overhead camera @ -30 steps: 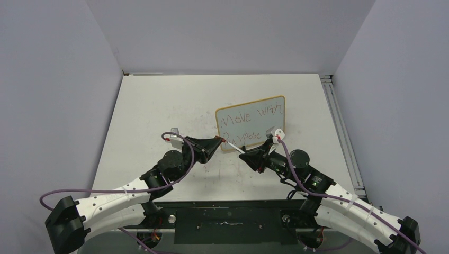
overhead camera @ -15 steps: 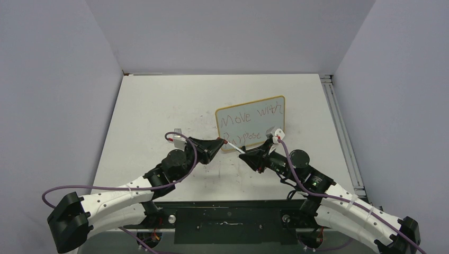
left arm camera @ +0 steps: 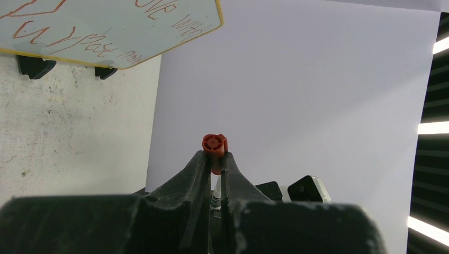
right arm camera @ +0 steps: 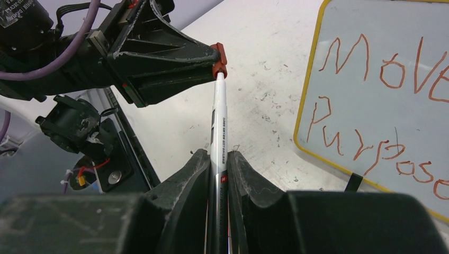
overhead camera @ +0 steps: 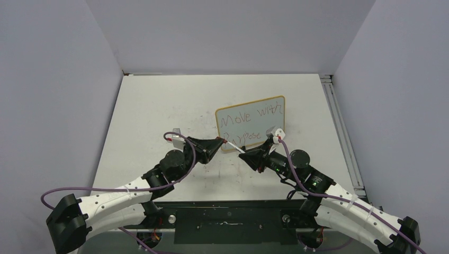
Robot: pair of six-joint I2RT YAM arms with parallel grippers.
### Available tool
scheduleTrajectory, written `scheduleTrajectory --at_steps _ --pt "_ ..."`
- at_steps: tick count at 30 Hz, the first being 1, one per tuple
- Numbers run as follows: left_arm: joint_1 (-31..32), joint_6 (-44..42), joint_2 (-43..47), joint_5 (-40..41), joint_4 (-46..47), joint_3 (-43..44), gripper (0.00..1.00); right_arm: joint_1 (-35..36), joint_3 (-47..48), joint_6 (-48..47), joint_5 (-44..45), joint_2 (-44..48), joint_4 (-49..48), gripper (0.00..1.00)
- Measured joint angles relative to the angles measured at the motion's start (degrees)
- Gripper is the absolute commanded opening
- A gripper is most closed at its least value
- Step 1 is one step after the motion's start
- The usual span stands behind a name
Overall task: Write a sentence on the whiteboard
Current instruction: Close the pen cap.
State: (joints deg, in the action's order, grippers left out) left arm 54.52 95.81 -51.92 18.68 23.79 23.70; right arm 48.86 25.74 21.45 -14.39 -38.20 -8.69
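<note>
Grey walls (overhead camera: pixel 53 79) are boxing in a scuffed white table (overhead camera: pixel 159 106), and I'm seeing the whiteboard (overhead camera: pixel 250 123) sitting at 1 o'clock of its centre, facing the arms. The sentence (overhead camera: pixel 248 115) is reading "Move with" over "Purpose". The right wrist (overhead camera: pixel 275 131) is showing just right of that line's end from above. The right gripper (right arm camera: pixel 217 159) is clamping a white marker (right arm camera: pixel 217 116), its barrel print too small to read. At its 10 o'clock, the left gripper (overhead camera: pixel 219 142) is pinching the red cap (right arm camera: pixel 218 59), which is touching the marker's end.
</note>
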Motion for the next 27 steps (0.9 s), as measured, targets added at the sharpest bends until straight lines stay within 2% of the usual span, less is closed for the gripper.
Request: scheduleTrajectory --at_steps 27 --pt "0.0 0.8 0.9 0.5 0.0 -0.6 0.00 0.0 -0.2 0.2 0.0 0.0 -1.1 0.05"
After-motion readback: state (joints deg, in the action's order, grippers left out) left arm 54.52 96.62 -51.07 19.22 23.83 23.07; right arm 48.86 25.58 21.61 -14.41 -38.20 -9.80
